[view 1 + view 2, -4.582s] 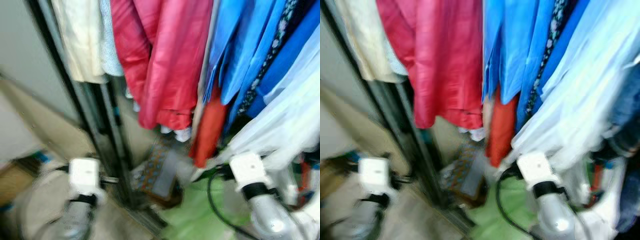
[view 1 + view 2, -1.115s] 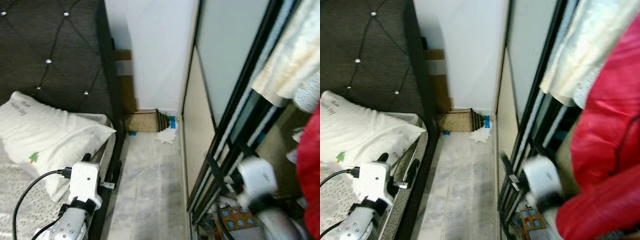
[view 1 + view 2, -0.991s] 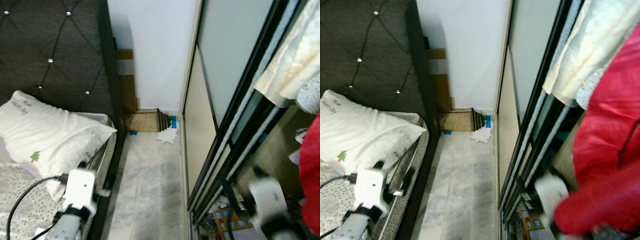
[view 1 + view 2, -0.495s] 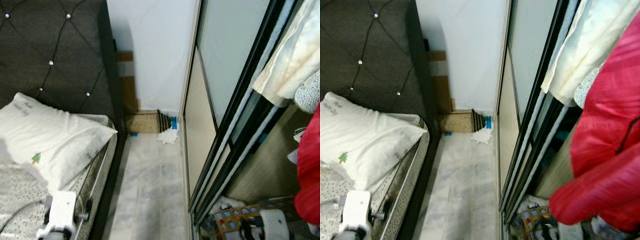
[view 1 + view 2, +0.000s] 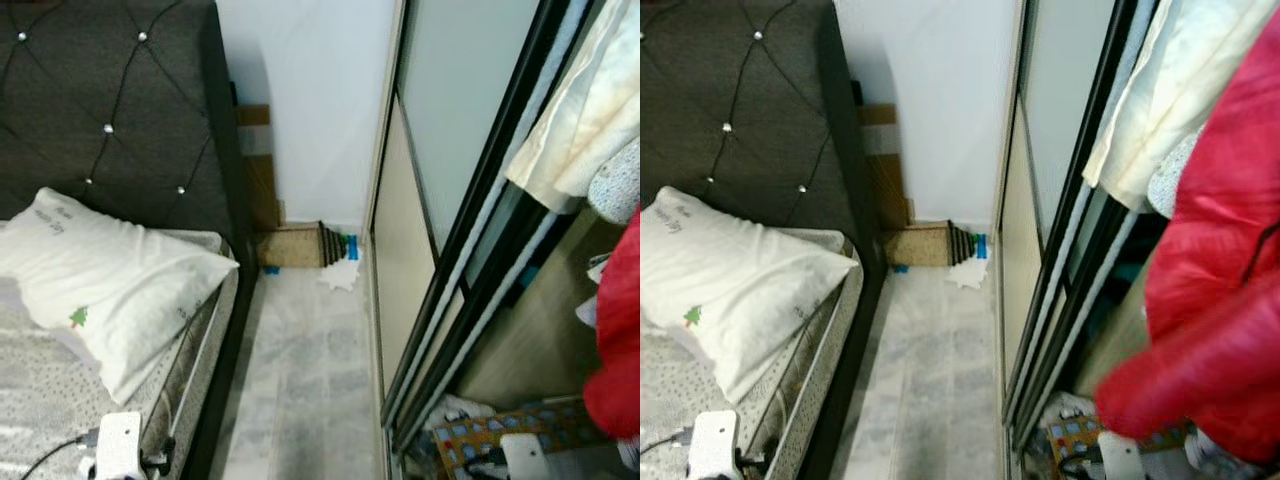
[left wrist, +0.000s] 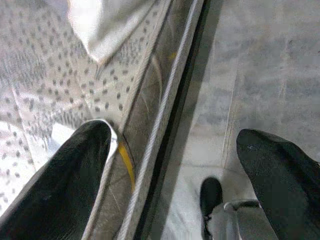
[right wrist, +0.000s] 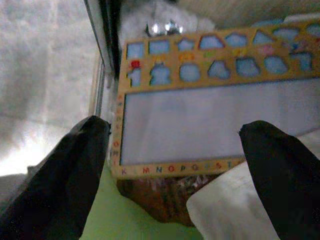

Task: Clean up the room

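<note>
Both grippers hang low with fingers spread wide and nothing held between them. Left gripper (image 6: 170, 165) hovers over the edge of the bed (image 6: 60, 100), one finger (image 6: 65, 185) above the dotted sheet and the other (image 6: 280, 175) above the pale floor (image 6: 260, 75); its white wrist block (image 5: 118, 445) sits at the lower edge of the head views, beside the mattress. Right gripper (image 7: 175, 165) hangs over a yellow-framed toy board (image 7: 200, 125) with a grey writing panel and a row of blue shape cut-outs, lying inside the wardrobe just past the black door track (image 7: 102, 45); a green surface (image 7: 125, 220) and a white cloth (image 7: 220, 210) lie near it. In the head views, a white pillow (image 5: 110, 285) rests against the dark tufted headboard (image 5: 110, 110). At the far end of the aisle, against the white wall (image 5: 320, 90), lie a brown cardboard piece (image 5: 295, 246) and a small white scrap (image 5: 340, 275). Sliding doors (image 5: 440, 200) stand partly open, with a cream garment (image 5: 580, 120) and a red garment (image 5: 1210, 300) hanging beyond them.
</note>
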You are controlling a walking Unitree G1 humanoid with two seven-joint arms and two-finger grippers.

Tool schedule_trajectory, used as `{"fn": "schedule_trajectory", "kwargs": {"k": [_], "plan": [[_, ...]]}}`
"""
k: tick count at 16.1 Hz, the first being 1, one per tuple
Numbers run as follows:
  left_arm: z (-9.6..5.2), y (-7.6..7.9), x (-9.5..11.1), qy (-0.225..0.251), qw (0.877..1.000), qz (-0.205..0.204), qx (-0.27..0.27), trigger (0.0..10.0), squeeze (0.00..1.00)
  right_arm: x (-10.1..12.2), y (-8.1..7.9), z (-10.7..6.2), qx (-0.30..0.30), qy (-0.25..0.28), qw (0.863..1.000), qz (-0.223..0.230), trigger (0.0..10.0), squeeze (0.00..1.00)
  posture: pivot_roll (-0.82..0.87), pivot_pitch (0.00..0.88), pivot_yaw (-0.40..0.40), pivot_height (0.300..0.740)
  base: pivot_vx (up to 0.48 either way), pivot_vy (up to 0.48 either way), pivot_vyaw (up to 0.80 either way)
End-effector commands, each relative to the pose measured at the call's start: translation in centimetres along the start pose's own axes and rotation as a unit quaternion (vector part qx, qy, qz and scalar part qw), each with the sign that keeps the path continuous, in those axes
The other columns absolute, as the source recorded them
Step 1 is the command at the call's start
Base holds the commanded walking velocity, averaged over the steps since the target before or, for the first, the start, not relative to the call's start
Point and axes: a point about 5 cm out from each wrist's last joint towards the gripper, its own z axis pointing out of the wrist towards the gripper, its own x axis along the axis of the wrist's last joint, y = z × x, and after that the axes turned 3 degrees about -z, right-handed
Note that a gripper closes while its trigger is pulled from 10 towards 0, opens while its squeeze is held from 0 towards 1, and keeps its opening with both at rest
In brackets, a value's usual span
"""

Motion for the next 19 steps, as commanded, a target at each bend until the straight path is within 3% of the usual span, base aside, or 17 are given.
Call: {"fn": "schedule_trajectory", "kwargs": {"k": [1,3,6,8,13,19], "plan": [[0.1,-0.8,-0.8,-0.018,1.000,-0.009,0.015,10.0,0.00,-1.1,0.2,-0.2,-0.010,-0.021,1.000,-0.002,10.0,0.00,-0.01,0.000,-0.014,0.740,0.000,0.000,0.00],[0.7,-0.6,-1.8,-0.057,0.998,-0.014,0.021,10.0,0.00,-1.8,-0.1,-0.1,-0.016,-0.044,0.999,0.004,10.0,0.00,0.00,0.000,-0.010,0.740,0.000,0.000,0.00],[1.2,0.3,-2.0,-0.081,0.997,-0.005,0.004,10.0,0.00,-1.0,-0.7,0.4,-0.027,-0.057,0.998,0.024,10.0,0.00,0.00,0.000,-0.004,0.740,0.000,0.000,0.00],[1.7,1.7,-2.3,-0.112,0.994,0.004,-0.012,10.0,0.00,0.0,-1.4,0.8,-0.016,-0.051,0.999,0.001,10.0,0.00,0.00,0.000,-0.003,0.740,0.000,0.000,0.40],[1.5,2.0,-3.2,-0.147,0.988,0.047,-0.027,10.0,0.00,3.3,-4.8,1.6,0.026,-0.013,0.999,-0.039,10.0,0.00,-0.01,0.000,-0.008,0.740,0.000,0.000,0.64],[1.4,2.5,-3.6,-0.155,0.986,0.058,-0.036,10.0,0.00,2.7,-2.7,1.4,0.009,-0.016,0.998,-0.059,10.0,0.00,-0.02,0.000,-0.017,0.740,0.000,0.000,0.00]]}}
